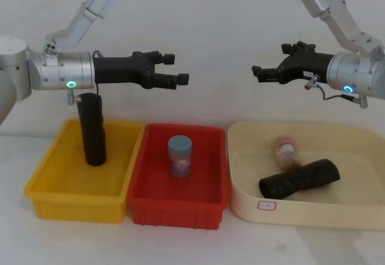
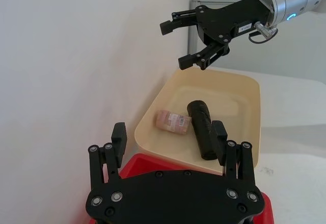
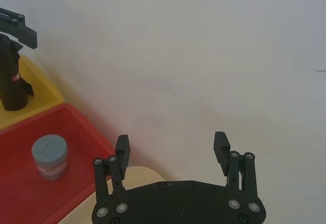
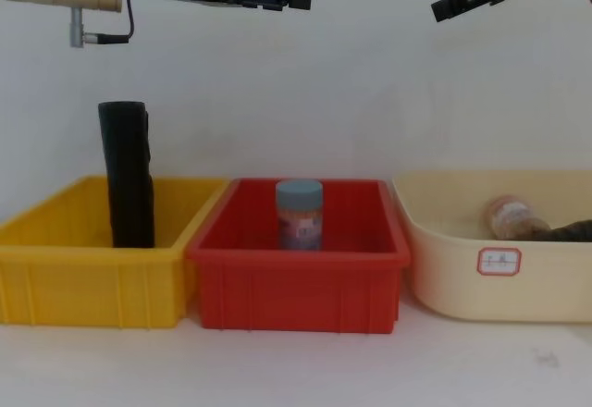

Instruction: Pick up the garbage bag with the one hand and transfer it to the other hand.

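Observation:
One black garbage bag roll (image 1: pixel 93 129) stands upright in the yellow bin (image 1: pixel 42 180), seen too in the chest view (image 4: pixel 128 174). A second black roll (image 1: pixel 299 179) lies on its side in the cream tray (image 1: pixel 240 187); the left wrist view shows it (image 2: pixel 202 129) as well. My left gripper (image 1: pixel 177 67) hangs open high above the red bin, holding nothing. My right gripper (image 1: pixel 264 66) is open and empty above the cream tray's left part, facing the left one across a wide gap.
A blue-lidded jar (image 1: pixel 180 155) stands in the red bin (image 1: pixel 144 202) between the other two containers. A brownish bottle (image 1: pixel 286 152) lies in the cream tray beside the lying roll. A white wall stands close behind the bins.

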